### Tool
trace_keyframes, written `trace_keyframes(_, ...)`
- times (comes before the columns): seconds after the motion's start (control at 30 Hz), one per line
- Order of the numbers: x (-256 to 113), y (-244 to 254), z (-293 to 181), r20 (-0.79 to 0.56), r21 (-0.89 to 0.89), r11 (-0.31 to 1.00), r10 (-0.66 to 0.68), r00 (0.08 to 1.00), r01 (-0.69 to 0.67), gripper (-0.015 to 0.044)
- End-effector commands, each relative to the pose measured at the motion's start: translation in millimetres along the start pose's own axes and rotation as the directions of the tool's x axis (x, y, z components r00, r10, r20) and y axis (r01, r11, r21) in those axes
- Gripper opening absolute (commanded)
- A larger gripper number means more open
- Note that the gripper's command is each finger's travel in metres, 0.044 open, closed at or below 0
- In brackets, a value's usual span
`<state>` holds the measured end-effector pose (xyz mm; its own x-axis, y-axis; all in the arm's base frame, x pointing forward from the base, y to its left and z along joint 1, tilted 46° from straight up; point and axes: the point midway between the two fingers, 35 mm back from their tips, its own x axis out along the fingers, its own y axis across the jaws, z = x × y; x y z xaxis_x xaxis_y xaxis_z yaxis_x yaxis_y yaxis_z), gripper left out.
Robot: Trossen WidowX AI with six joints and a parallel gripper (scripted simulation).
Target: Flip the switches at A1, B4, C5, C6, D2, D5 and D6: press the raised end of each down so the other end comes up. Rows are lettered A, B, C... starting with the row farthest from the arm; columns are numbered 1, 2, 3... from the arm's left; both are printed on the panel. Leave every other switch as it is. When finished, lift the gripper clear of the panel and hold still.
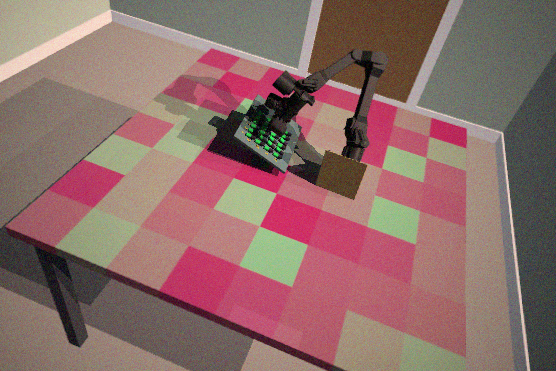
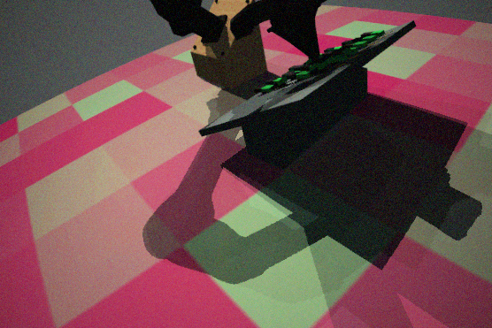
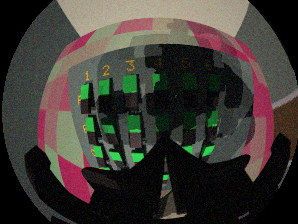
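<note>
The tilted grey panel carries rows of rocker switches with green and dark ends. My gripper is shut and empty, its tip down at the panel in column 4, by the near end of switch B4. Contact cannot be told for sure. Switch A1 shows its green end far and dark end near. C5 and C6 are partly visible beside the fingers. The fingers hide row D's columns 5 and 6 in the wrist view. Shadow darkens columns 4 to 6.
The panel stands on a dark block on the checkered table. The arm's base stands by a brown block on the panel's near side. Neighbouring switches B3 and B5 flank the fingertip.
</note>
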<state>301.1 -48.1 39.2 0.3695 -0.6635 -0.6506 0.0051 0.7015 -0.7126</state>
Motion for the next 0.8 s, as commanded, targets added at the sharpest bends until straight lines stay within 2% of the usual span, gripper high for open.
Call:
trace_keyframes(0.0,1.1,1.2,-0.1,0.000,-0.007,1.000,0.004,1.000,-0.004,0.0000)
trace_keyframes(0.77,4.1,1.2,-0.2,0.000,-0.007,1.000,0.004,1.000,-0.004,0.0000)
